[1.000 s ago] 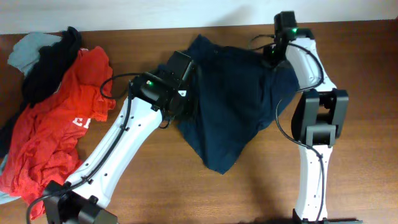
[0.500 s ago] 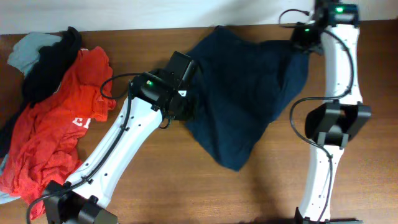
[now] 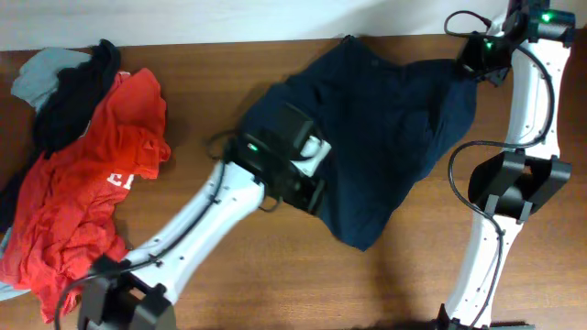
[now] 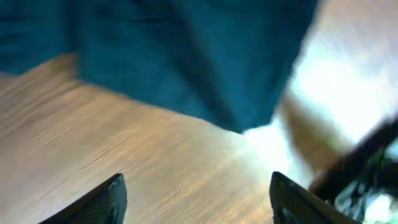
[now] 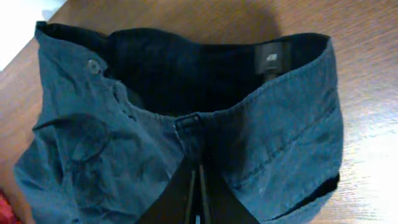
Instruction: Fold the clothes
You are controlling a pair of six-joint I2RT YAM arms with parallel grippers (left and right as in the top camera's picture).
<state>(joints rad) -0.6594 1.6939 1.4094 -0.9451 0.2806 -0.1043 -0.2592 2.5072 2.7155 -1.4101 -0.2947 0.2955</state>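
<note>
**A:** Where's the dark navy blue garment of soft wrinkled cloth [image 3: 385,137] lying?

**B:** It's spread over the far right part of the brown wooden desk [image 3: 275,284], set slantwise. Its long line runs from the far right corner down to a loose pointed corner [image 3: 362,240] nearer the robot.

**A:** Who's got hold of it?

**B:** The right hand [image 5: 198,177]. Its fingers are pressed together on the waistband [image 5: 186,121], at the middle seam, up at that far right end.

**A:** And the left hand [image 4: 196,199]?

**B:** Its fingers are wide apart, with nothing between them but bare wood. From above it sits at the garment's left edge, about halfway along. Its own camera shows the hem just ahead of the fingers, ending in a point a little to the right. I take that point for the loose corner.

**A:** So the loose end falls to the left arm?

**B:** I'd say so, as it's plainly the nearer one. The right hand is at the opposite end of the long line, well apart from that corner. To my eye the left hand would have to reach forward onto the cloth before closing.
</note>
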